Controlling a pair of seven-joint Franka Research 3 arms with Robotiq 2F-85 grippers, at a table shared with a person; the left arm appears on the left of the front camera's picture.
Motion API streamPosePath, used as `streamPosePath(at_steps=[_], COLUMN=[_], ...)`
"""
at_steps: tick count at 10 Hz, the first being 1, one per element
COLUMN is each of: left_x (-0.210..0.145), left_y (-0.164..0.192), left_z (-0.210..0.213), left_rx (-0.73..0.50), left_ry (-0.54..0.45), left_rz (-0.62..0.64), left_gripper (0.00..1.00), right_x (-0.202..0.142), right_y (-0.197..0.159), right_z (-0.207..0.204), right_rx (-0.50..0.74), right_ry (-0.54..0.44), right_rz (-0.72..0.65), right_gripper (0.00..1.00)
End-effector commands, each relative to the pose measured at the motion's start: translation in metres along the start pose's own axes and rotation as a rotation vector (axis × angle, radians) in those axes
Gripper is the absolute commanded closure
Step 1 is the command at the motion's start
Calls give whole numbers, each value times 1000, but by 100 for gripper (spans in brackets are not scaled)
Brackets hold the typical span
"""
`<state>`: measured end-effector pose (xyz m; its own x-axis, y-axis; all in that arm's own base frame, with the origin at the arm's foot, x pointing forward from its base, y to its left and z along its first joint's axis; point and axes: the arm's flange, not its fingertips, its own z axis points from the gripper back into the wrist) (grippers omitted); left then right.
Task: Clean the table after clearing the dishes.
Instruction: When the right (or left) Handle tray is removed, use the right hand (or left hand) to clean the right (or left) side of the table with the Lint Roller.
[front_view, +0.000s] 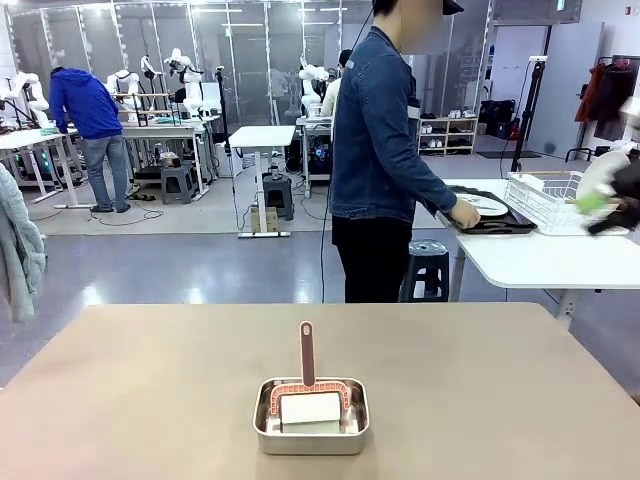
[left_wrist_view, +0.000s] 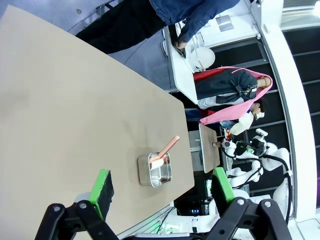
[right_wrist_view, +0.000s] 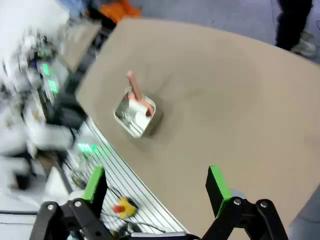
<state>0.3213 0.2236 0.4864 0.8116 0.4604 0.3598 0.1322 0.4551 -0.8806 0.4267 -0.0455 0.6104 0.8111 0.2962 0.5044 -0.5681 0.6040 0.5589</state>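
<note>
Standing at the far side of the table (front_view: 150, 380), a person in a denim jacket is turned toward a separate white table (front_view: 540, 262) off beyond the far right corner, one hand (front_view: 465, 214) resting at the edge of a dark tray (front_view: 505, 224) that carries a round white plate (front_view: 487, 206); whether a second plate or any cutlery lies there cannot be told. A white wire rack (front_view: 545, 195) sits just beside the tray on that white top. On the beige table a square steel pan (front_view: 310, 441) stands close to the near edge, about midway along it, holding a white block (front_view: 310, 408) and a reddish-brown handled tool (front_view: 307, 352) whose handle points to the far edge. Seen from its wrist camera, the left gripper (left_wrist_view: 161, 180) hangs high above the table with its green pads spread wide and nothing between them. The right gripper (right_wrist_view: 155, 182) hangs likewise high up on the right, jaws wide apart and empty.
</note>
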Motion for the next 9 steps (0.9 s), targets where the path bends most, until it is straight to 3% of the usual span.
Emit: streamPosePath(at_steps=[1,4,6,7,8,9], left_x=[-1,-1,-1,-1,-1,-1], left_y=[-4,-4,-4,-4,-4,-4], left_z=[3,3,3,3,3,3], left_rx=[-7,-7,-7,-7,-7,-7], left_ry=[-1,-1,-1,-1,-1,-1], left_rz=[15,15,15,15,15,15], left_gripper=[0,0,0,0,0,0], right_x=[55,75,64,55,43,62], right_y=[12,90,102,103,104,113], right_z=[-57,-184,-249,-271,-286,-265], right_rx=[-97,-209,-217,-289,-269,-208], right_ry=[185,375,472,484,544,491], right_rz=[156,420,492,522,571,529], right_gripper=[0,0,0,0,0,0])
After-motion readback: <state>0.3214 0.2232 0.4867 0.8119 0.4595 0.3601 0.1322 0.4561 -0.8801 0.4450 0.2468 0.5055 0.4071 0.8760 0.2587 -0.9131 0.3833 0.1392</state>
